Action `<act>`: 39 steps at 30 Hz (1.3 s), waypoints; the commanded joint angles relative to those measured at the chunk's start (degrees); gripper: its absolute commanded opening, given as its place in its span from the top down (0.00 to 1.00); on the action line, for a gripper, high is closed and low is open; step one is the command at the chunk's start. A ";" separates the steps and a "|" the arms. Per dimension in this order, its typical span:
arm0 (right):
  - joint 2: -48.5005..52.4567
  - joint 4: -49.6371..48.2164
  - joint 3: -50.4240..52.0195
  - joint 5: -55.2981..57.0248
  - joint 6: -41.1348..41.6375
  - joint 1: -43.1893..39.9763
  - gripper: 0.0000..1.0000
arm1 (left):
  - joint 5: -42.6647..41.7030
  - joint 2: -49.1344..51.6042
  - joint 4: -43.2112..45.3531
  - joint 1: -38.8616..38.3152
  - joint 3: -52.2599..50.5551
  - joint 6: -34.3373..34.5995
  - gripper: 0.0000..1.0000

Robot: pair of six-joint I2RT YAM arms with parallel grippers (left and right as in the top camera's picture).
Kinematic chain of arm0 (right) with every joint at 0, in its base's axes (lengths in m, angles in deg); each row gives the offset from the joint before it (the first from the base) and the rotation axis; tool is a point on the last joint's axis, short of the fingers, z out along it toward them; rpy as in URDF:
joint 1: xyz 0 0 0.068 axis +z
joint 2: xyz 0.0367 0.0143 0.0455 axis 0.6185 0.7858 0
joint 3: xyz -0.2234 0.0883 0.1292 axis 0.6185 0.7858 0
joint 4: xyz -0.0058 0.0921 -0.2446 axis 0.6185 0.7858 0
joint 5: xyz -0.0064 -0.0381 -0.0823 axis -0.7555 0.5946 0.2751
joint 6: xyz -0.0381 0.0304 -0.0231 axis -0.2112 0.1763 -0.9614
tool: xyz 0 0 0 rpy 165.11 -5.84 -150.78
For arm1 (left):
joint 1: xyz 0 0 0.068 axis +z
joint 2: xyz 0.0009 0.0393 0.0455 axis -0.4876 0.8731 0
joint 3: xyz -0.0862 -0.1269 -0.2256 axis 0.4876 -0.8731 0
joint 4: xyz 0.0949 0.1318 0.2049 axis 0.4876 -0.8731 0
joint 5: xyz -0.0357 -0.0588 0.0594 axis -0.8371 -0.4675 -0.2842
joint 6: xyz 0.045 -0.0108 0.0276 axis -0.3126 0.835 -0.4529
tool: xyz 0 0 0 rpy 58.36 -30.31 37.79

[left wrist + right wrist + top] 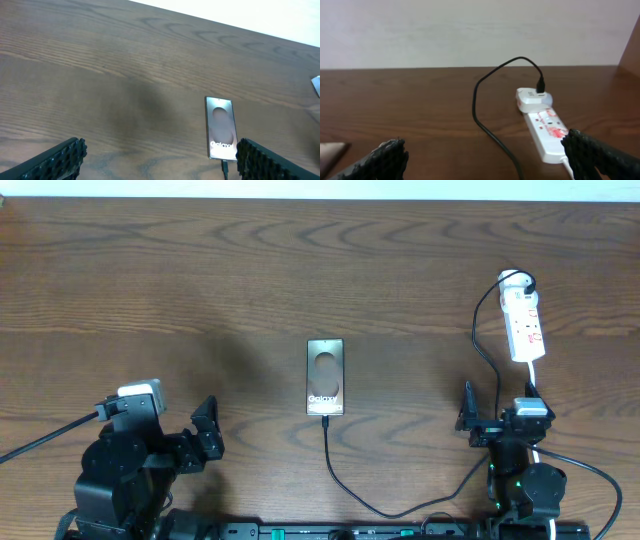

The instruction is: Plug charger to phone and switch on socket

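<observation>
- phone [325, 376] lies flat, screen up; charger [340, 480] tip sits at its near edge, apparently plugged in
- socket [525, 325] lies well right of the phone; switch state cannot be told, likely the remaining step
- left gripper [208, 428] and right gripper [482, 408] flank the phone, jaws apart, empty

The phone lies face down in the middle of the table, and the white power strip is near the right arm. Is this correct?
Only the phone is wrong: it lies face up, showing the word Galaxy in the overhead view. The power strip is near the right arm.
</observation>
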 commanded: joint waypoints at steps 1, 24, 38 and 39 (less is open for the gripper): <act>-0.35 0.48 0.07 1.18 -5.66 0.17 0.01 | 0.11 -0.09 -0.20 -0.02 0.26 0.26 0.02; -0.33 0.37 0.07 0.70 -5.60 0.17 0.01 | 0.11 -0.09 -0.20 -0.02 0.26 0.26 0.02; -0.33 0.37 0.04 0.72 -5.60 0.17 0.01 | 2.62 -3.26 -0.20 5.11 -2.05 -0.17 0.02; -0.33 0.37 0.04 0.70 -5.60 0.17 0.01 | 2.69 -4.28 -0.13 5.64 -2.73 -0.15 0.02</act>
